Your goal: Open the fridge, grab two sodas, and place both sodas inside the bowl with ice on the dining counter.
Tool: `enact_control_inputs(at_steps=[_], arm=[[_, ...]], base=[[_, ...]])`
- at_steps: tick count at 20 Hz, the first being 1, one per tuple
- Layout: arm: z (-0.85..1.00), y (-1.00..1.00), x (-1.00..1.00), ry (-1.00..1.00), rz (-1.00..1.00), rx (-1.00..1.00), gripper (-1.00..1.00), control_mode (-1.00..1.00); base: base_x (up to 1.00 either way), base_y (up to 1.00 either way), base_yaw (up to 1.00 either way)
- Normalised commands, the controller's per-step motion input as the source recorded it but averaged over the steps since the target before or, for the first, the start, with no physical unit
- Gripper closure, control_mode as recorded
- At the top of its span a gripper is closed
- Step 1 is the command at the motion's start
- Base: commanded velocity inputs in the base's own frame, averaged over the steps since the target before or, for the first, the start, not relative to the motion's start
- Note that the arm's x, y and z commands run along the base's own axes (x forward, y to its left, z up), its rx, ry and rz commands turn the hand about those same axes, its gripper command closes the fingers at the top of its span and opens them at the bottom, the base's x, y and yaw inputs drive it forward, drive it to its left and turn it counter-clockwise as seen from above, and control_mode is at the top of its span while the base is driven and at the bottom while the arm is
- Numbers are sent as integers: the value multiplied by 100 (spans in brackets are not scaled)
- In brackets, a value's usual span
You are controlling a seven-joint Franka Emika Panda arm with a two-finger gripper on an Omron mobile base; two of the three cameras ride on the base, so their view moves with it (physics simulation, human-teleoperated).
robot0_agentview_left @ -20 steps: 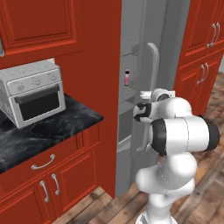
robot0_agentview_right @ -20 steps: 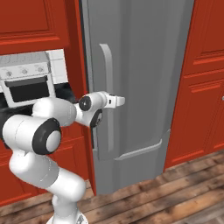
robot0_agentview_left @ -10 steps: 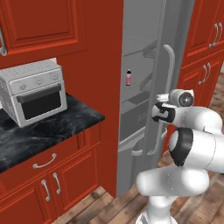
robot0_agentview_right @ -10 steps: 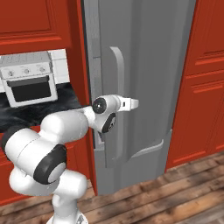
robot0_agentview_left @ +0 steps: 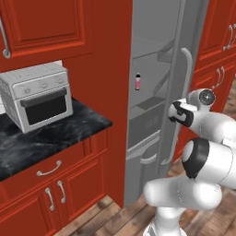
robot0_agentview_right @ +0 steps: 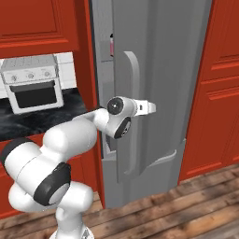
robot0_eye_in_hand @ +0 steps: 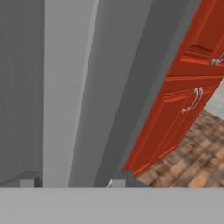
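Left base view: tall grey metal fridge stands ajar between red cabinets; through the gap show grey inner shelves and one small slim soda bottle, dark-capped with a pink body, upright on a shelf.
Right base view: fridge door front, smooth and flat, with its long vertical bar handle; the bottle's top peeps past the door's edge.
Red cabinets: panelled wood fronts with curved metal pulls, on both sides of the fridge.
Counter: black marble top with white veins over red drawers.
Toaster oven: boxy white, dark glass door, sitting on that counter.
Floor: brown wood planks.
Two-finger gripper: at the handle; the bar runs between the two small dark tips, which sit slightly spread on either side; whether they touch it I cannot tell.
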Motion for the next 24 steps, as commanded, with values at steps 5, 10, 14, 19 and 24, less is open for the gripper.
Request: enact_control_inputs(at_steps=[5,10,14,19,24], arm=[[86,-100,-6,26,-6,5,100,-100],[88,-100,-15,22,-8,9,100,-100],[71,-99,-12,20,-7,8,100,-100],[10,-68,-20,7,-8,0,-100,-100],[1,-32,-76,-14,-3,10,-100,-100]], base=[[0,0,0],[0,0,0],[0,0,0],[0,0,0],[0,0,0]])
